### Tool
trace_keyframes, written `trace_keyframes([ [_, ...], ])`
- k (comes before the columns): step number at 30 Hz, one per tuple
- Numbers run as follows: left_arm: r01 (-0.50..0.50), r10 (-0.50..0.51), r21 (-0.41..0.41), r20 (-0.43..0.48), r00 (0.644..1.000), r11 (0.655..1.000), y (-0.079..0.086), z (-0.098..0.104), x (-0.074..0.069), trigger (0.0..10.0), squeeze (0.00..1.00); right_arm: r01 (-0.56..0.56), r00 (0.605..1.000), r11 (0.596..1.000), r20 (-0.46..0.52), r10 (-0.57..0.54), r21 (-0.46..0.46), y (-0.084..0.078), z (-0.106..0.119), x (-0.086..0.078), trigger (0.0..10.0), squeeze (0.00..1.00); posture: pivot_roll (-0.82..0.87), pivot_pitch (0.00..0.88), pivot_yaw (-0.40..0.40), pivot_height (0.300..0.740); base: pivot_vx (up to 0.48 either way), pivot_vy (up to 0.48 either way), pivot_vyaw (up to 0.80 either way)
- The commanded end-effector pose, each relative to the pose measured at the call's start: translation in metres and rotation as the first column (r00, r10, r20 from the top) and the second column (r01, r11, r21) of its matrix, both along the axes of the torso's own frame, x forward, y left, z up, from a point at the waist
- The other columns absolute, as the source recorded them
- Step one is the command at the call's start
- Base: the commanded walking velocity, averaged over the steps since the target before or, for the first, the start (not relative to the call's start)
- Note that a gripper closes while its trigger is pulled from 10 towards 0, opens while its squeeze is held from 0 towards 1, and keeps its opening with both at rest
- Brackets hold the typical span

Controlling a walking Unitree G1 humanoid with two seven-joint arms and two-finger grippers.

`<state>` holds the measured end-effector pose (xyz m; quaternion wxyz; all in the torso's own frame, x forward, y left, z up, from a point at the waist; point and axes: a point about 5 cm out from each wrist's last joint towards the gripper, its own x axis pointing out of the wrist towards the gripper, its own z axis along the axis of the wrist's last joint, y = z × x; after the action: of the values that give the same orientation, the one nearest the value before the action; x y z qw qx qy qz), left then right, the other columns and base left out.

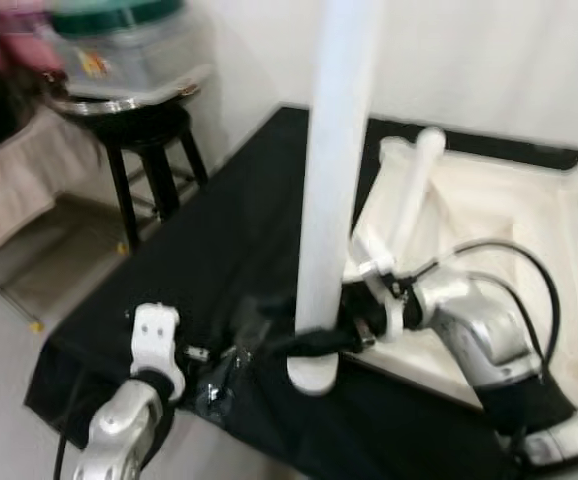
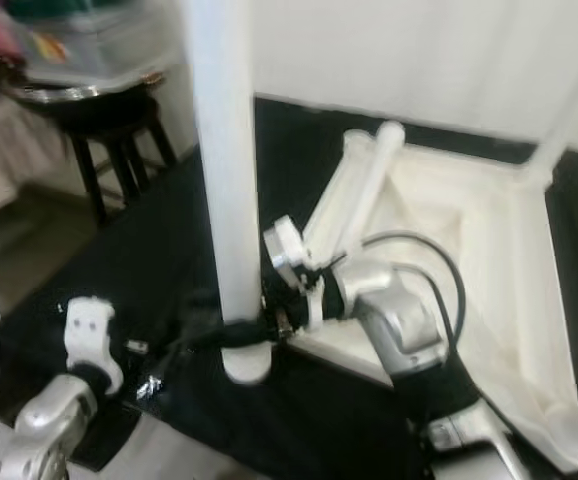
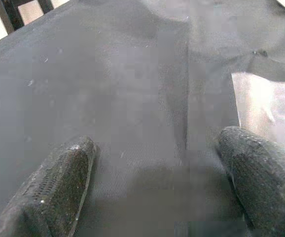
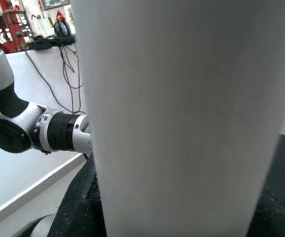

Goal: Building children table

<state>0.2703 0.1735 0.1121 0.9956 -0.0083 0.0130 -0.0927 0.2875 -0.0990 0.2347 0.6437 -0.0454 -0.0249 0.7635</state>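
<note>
Gripping upright round white leg [image 1: 334, 180] low: your right gripper [image 1: 314, 342] | left gripper [image 3: 152, 173] spread over black cloth [image 1: 229, 240]

No text, brand, number or sign can be read here. A small patch of colour is seen on the clear plastic storage box with a green lid [image 1: 119, 40] resting on the black stool, but it is blurred past reading.
</note>
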Motion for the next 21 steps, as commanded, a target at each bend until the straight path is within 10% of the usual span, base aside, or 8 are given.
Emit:
trace_keyframes([
  [1, 0.006, -0.004, 0.023, -0.062, 0.998, 1.000, 0.002, -0.013, -0.003, 10.0, 0.00, -0.004, 1.000, 1.000, 0.012, 0.004, 0.011, 0.000, 0.001, -0.001, 10.0, 0.00, -0.04, 0.179, -0.041, 0.740, 0.000, 0.000, 0.00],
  [21, 0.082, -0.085, 0.061, 0.046, 0.995, 0.995, 0.004, 0.006, -0.003, 10.0, 0.00, 0.247, 0.965, 0.967, 0.074, -0.251, 0.060, 0.003, -0.001, 0.028, 10.0, 0.00, -0.04, 0.189, -0.037, 0.740, 0.000, 0.000, 0.00],
])
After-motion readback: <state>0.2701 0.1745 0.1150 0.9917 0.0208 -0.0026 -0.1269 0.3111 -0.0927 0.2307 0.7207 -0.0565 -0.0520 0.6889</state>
